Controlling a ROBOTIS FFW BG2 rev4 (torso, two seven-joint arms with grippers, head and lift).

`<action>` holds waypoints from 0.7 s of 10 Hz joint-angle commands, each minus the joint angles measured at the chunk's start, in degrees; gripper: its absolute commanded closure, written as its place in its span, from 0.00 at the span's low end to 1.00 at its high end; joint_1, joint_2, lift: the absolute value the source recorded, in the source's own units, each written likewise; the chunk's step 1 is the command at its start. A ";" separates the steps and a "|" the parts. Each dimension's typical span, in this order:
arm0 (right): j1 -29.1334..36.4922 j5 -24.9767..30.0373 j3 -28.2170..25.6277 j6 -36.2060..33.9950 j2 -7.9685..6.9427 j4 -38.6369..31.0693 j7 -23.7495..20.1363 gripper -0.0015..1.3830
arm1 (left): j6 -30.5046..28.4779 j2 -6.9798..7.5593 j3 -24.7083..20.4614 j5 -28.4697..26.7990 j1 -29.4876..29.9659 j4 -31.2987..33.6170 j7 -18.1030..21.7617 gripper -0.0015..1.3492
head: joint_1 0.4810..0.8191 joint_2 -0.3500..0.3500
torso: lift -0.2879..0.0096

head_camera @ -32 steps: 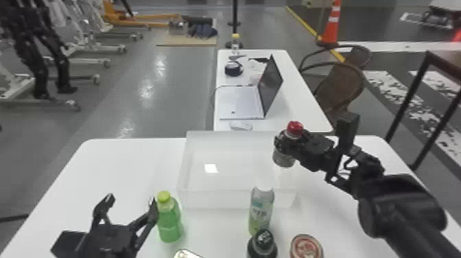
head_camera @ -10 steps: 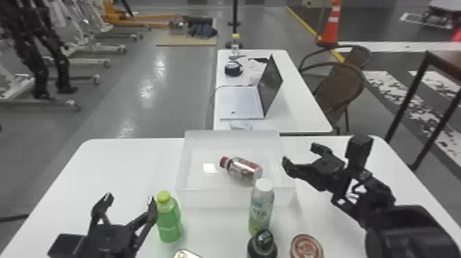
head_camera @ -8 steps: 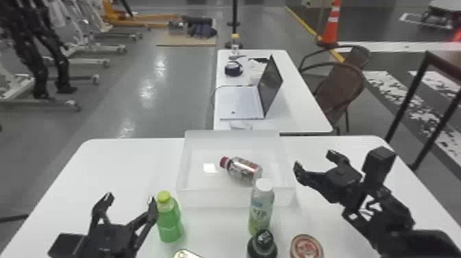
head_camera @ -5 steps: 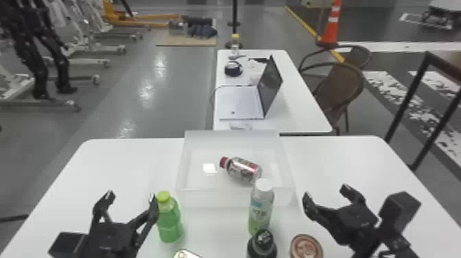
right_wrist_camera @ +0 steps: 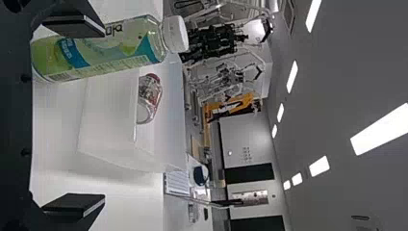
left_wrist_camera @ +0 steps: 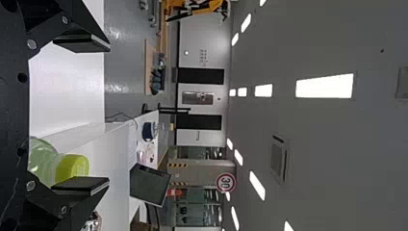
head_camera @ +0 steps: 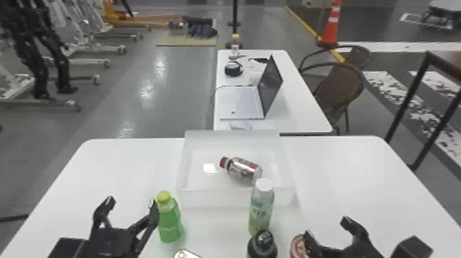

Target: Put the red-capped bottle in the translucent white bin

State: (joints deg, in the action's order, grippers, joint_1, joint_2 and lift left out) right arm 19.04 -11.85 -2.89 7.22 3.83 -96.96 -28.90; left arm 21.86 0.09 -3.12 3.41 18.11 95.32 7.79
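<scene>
The red-capped bottle (head_camera: pixel 241 168) lies on its side inside the translucent white bin (head_camera: pixel 236 199), its cap toward the bin's left. My right gripper (head_camera: pixel 327 228) stands open at the front right of the table, apart from the bin. In the right wrist view, my right gripper (right_wrist_camera: pixel 74 118) has its fingers wide apart, and the bottle (right_wrist_camera: pixel 148 97) shows over the wall of the bin (right_wrist_camera: pixel 110 130). My left gripper (head_camera: pixel 130 206) is parked open at the front left, one finger beside the green bottle; the left wrist view shows this gripper (left_wrist_camera: pixel 82 115) open too.
A green bottle (head_camera: pixel 169 219) stands left of the bin's front. The white-capped bottle (head_camera: pixel 261 206) is upright before the bin, with a black-capped bottle (head_camera: pixel 262 245) nearer. A red-lidded round item (head_camera: pixel 297 247) sits beside my right gripper. Farther back, a laptop (head_camera: pixel 240 103) rests on another table.
The red-capped bottle, earlier held by my right gripper above the bin's right side, has been let go and lies in the bin. My right arm has moved back toward the front right; the left stayed still.
</scene>
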 commanded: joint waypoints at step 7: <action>6.80 1.30 -0.10 -0.54 -0.75 -7.54 11.67 0.07 | -2.70 -0.24 -0.40 -1.65 3.87 3.91 -2.95 0.22 | 0.20 0.50 | 0.63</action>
State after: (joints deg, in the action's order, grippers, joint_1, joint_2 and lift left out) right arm 25.72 -11.11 -2.99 6.62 3.08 -104.04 -17.23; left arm 19.23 0.09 -3.67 1.58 22.04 99.21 4.83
